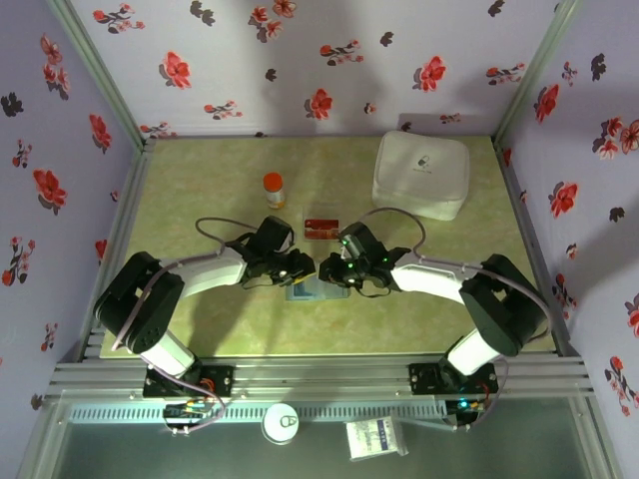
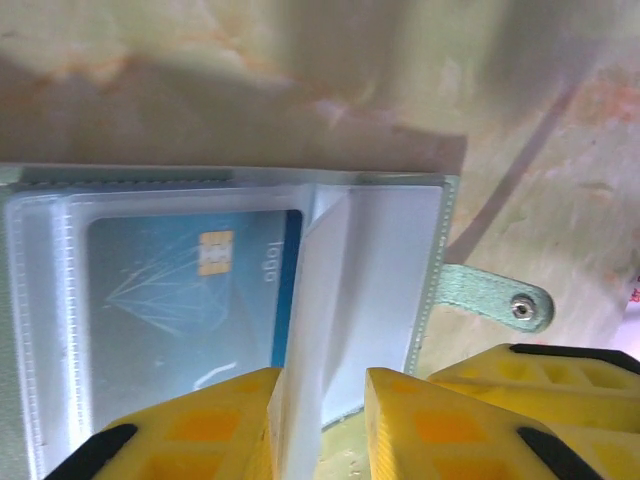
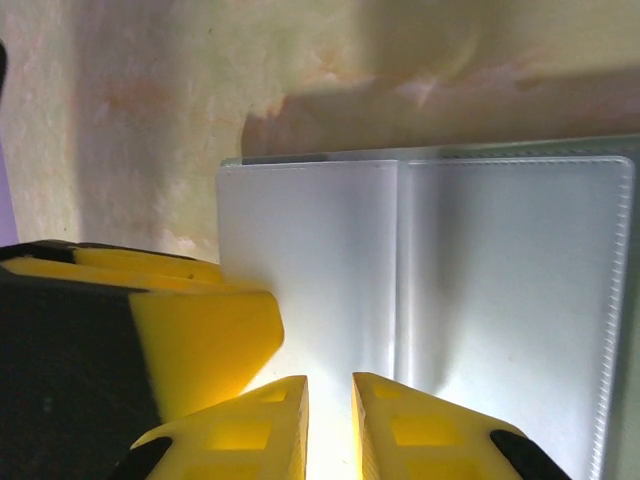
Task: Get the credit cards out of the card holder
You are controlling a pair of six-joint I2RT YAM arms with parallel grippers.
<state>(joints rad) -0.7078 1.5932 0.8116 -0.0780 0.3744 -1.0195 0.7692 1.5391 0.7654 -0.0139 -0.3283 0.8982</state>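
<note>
Left gripper (image 2: pixel 320 388): yellow fingers (image 2: pixel 215 420) part open around a clear sleeve page (image 2: pixel 305 330) of the card holder (image 2: pixel 447 250). The page stands up on edge between them.

Right gripper (image 3: pixel 330 390): fingers (image 3: pixel 400 430) nearly together, a thin bright gap between. Pale sleeve material reaches down to them; whether they actually clamp it cannot be told.

Card holder lies open and flat on the table (image 1: pixel 200 319), at mid-table between the two arms. In the top view a corner of it (image 1: pixel 303 291) pokes out under the two grippers, left (image 1: pixel 300 265) and right (image 1: pixel 334 269), which meet tip to tip above it. Snap tab (image 2: pixel 505 302) sticks out from its outer edge.

Blue card (image 2: pixel 180 300), with gold chip, sits inside a clear pocket beside the upright page. The pockets (image 3: pixel 500 300) in the right wrist view look blank and frosted.

Red-orange card (image 1: pixel 321 229) lies out of the holder, on the table just beyond the grippers.

Farther back: orange-capped bottle (image 1: pixel 274 188), upright, to the left; white rounded case (image 1: pixel 421 175) at the far right of the table, well apart from the holder.
</note>
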